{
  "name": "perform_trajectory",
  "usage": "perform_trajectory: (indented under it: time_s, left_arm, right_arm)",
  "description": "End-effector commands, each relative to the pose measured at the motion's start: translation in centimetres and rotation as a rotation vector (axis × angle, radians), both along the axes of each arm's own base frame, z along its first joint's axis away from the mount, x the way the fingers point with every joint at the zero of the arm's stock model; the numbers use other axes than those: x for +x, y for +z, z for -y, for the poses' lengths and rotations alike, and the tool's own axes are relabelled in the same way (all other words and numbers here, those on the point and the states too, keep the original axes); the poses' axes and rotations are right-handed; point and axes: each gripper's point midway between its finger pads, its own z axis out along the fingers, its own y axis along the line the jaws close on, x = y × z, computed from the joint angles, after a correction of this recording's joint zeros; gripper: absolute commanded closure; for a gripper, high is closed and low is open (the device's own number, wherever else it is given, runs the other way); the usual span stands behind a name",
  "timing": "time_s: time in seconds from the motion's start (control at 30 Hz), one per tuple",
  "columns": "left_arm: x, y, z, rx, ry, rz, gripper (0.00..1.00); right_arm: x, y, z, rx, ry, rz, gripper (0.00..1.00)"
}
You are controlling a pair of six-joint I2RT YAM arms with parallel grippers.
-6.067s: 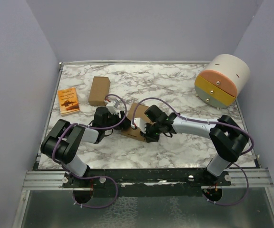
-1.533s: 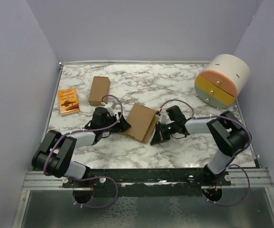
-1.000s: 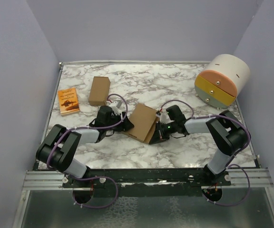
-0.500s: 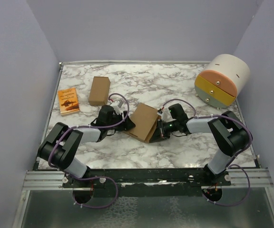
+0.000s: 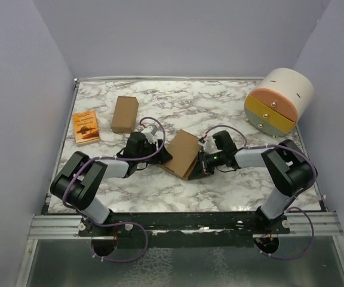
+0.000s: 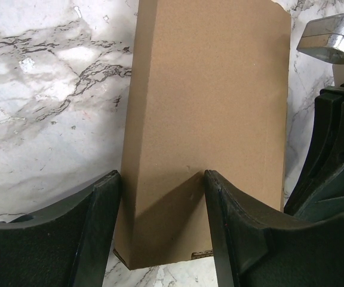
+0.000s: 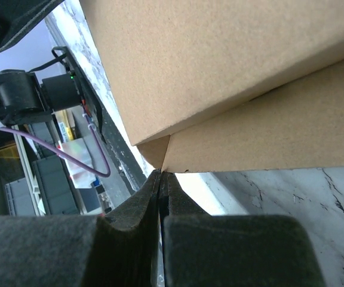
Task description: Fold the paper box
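Observation:
The paper box (image 5: 181,153) is a folded, shallow brown cardboard shape lying tilted on the marble table (image 5: 220,110), between my two grippers. My left gripper (image 5: 162,156) is open at its left end. In the left wrist view (image 6: 160,175) the box (image 6: 211,101) fills the gap: one finger lies along its side wall and the other (image 6: 235,227) lies over its top face. My right gripper (image 5: 199,164) is shut. In the right wrist view (image 7: 160,174) its tips touch the lower corner of the box (image 7: 220,60), with nothing seen between them.
A narrower ready-made brown box (image 5: 125,114) and a small orange booklet (image 5: 86,127) lie at the back left. A round drawer unit (image 5: 278,100) stands at the back right. Lilac walls close in three sides. The right arm's black body (image 6: 333,149) is close beside the box.
The right gripper has turned at the box's right edge. The left gripper has moved right. The box has shifted a little to the right and stands steeper.

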Motion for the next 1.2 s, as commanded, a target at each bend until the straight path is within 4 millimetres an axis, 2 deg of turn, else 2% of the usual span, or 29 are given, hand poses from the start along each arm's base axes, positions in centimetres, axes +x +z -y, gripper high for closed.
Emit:
perform_trajectory:
  time_s: [0.0,0.4,0.5,0.67,0.77,0.87,1.0,1.07,1.1,1.17]
  left_arm:
    - [-1.9,-1.2,1.3,0.006,-0.061,-0.065,0.41]
    - [-1.7,-1.4,2.4,0.013,-0.087,-0.066,0.41]
    - [-1.1,-1.0,2.2,0.039,-0.079,-0.052,0.37]
    - [2.3,2.1,-0.1,0.076,0.028,0.012,0.22]
    - [4.2,4.4,-1.8,0.077,0.084,0.054,0.21]
    - [4.9,6.2,-2.7,0.080,0.113,0.095,0.21]
    - [3.4,7.3,-2.8,0.036,0.110,0.101,0.30]
    - [1.9,7.0,-2.8,0.003,0.104,0.076,0.40]
    - [1.1,6.7,-2.9,-0.009,0.100,0.061,0.47]
    - [-0.6,5.5,-3.1,-0.019,0.095,0.014,0.69]
  right_arm:
    - [1.4,2.2,-0.6,0.079,-0.002,0.086,0.99]
    - [1.9,2.4,-0.4,0.084,-0.013,0.100,0.99]
    - [2.2,2.5,-0.1,0.070,-0.003,0.135,0.99]
    - [3.1,3.2,1.4,0.028,0.090,0.305,0.99]
    - [3.3,4.0,2.1,0.014,0.134,0.402,0.99]
    - [3.7,5.5,2.3,0.032,0.189,0.541,0.99]
    - [5.3,8.5,2.4,0.040,0.404,0.841,0.96]
    - [6.7,9.7,2.4,0.016,0.476,0.950,0.86]
    - [7.5,10.1,2.3,0.009,0.511,1.005,0.76]
    - [9.8,9.7,2.1,-0.046,0.539,1.065,0.66]
